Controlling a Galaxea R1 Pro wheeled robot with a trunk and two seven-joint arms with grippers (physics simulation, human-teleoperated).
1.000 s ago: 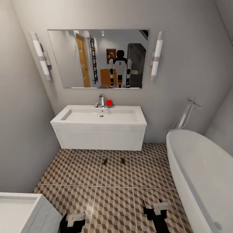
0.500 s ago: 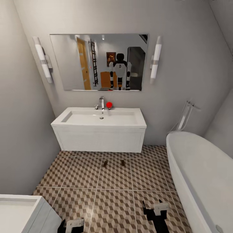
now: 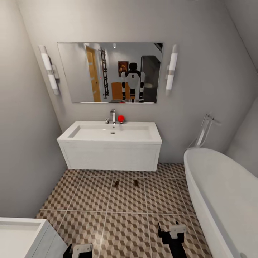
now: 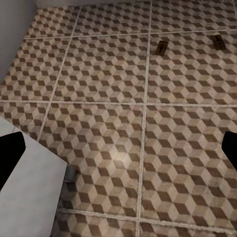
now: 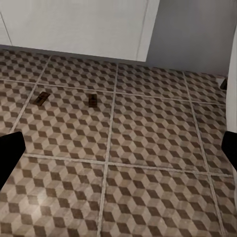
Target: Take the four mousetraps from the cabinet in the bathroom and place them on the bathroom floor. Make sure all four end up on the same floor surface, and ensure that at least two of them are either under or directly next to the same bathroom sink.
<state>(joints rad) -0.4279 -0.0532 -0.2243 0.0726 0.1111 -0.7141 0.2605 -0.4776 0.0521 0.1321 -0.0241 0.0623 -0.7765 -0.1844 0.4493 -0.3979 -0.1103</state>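
Two mousetraps lie on the bathroom floor just in front of the white sink unit. The left mousetrap and the right mousetrap sit a hand's width apart. They appear again in the left wrist view and the right wrist view. My left gripper and right gripper hang low and open, empty, well short of the traps. The mirror reflects an orange-brown cabinet behind me.
A white bathtub fills the right side, with a floor-standing tap behind it. A white boxy unit stands at my near left, close to the left gripper. Grey walls close in on the left and at the back.
The whole view has shifted: sink and mirror sit lower and smaller, so the camera has moved. The traps lie as before. The left gripper shows lower in the picture.
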